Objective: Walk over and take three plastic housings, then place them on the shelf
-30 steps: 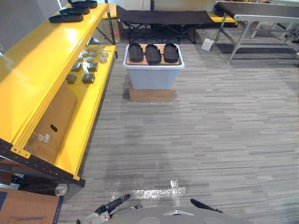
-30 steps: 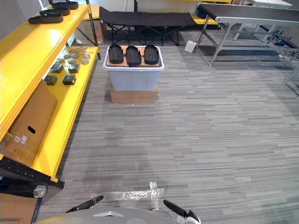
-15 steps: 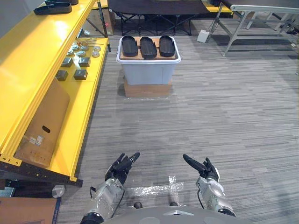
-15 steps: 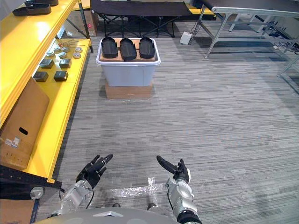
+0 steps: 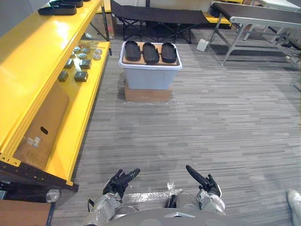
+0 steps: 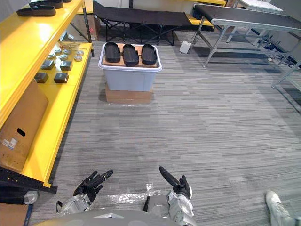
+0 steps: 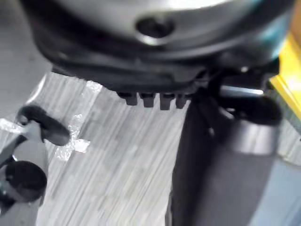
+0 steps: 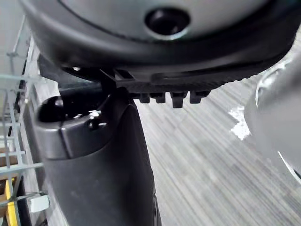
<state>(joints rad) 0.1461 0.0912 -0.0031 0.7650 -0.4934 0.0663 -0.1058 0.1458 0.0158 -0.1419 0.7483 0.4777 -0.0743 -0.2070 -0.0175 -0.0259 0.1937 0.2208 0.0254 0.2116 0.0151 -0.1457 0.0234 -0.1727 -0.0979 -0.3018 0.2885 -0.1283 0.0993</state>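
Left hand (image 5: pixel 120 180) and right hand (image 5: pixel 205 181), empty with fingers straight, have risen higher (my walk barely begun); black oval plastic housings (image 5: pixel 150 52) lie well ahead.

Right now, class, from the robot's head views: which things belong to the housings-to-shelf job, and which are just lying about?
Belonging to the job:
- three black housings on the grey bin
- yellow shelf
- left hand and right hand, both open and empty

Lying about:
- cardboard box
- small metal parts
- black cot
- grey table
- a person's shoe
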